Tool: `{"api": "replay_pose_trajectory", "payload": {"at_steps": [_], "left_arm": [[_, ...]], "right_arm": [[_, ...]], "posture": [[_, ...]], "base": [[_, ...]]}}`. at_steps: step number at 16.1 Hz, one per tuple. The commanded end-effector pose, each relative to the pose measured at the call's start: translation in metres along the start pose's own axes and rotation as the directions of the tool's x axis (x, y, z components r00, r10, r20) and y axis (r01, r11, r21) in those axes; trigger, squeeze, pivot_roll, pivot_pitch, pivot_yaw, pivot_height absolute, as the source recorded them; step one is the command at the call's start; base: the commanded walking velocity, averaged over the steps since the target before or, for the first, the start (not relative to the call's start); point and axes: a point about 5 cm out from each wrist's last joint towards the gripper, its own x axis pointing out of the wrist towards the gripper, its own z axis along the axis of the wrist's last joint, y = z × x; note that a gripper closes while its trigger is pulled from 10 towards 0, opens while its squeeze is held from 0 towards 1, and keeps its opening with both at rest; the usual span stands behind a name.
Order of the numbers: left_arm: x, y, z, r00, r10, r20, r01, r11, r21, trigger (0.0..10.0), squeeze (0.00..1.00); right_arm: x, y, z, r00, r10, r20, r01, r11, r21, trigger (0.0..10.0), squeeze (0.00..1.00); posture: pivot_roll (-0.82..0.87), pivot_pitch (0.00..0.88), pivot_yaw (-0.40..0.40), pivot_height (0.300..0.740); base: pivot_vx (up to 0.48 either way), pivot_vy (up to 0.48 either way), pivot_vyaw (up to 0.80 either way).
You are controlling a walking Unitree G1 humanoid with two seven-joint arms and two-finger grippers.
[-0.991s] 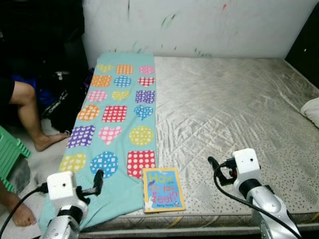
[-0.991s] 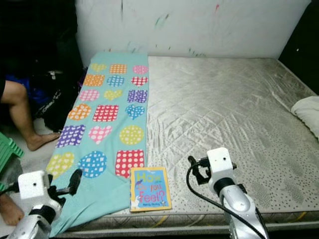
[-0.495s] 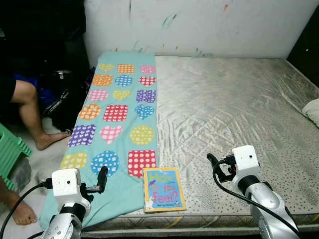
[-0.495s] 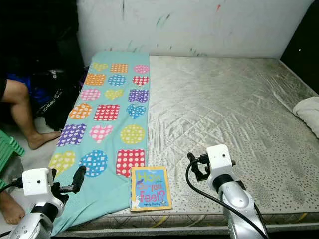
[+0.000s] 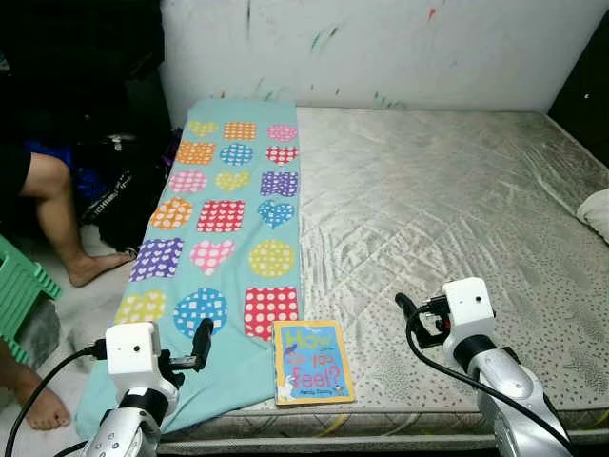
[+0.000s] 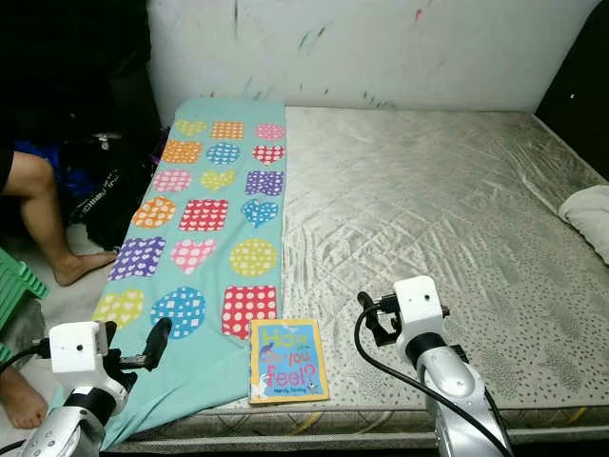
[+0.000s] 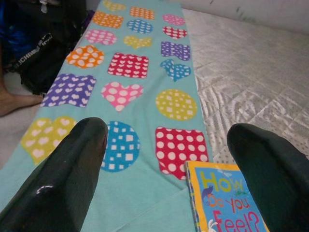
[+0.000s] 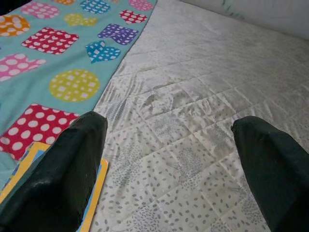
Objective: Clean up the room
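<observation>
bare quilted mattress (image 5: 447,200), paint-marked white wall (image 5: 400,48) behind, green stool (image 5: 19,295) at left

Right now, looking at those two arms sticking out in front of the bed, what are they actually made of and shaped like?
Each arm is a silver metal tube ending in a white boxy block, with a black cable looping out behind it. From each block reach two long, glossy black fingers with rounded tips: the left gripper and the right gripper. I can see no markings on them.

A book (image 6: 287,361) lies beside a patterned blanket (image 6: 205,224).
</observation>
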Motion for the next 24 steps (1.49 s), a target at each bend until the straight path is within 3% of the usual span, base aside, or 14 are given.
{"api": "replay_pose_trajectory", "payload": {"at_steps": [1,12,24], "left_arm": [[-0.001,0.0,0.0,1.0,-0.015,-0.006,0.015,1.0,0.005,10.0,0.0],[-0.003,-0.003,0.001,1.0,-0.026,-0.014,0.026,1.0,0.003,10.0,0.0],[-0.002,-0.001,0.002,0.999,-0.029,-0.023,0.03,0.999,0.02,10.0,0.0]], "right_arm": [[0.001,-0.002,0.0,1.0,-0.006,0.002,0.006,1.0,-0.001,10.0,0.0],[-0.011,0.001,-0.002,1.0,0.015,-0.007,-0.015,1.0,0.016,10.0,0.0],[-0.011,0.004,-0.002,1.0,0.022,-0.006,-0.022,0.999,0.042,10.0,0.0]], "posture": [[-0.05,0.0,-0.043,0.74],[-0.06,0.02,-0.04,0.723],[-0.06,0.036,-0.03,0.719]], "base": [[0.0,0.0,0.0],[0.0,0.0,0.0],[0.0,0.0,0.0]]}}
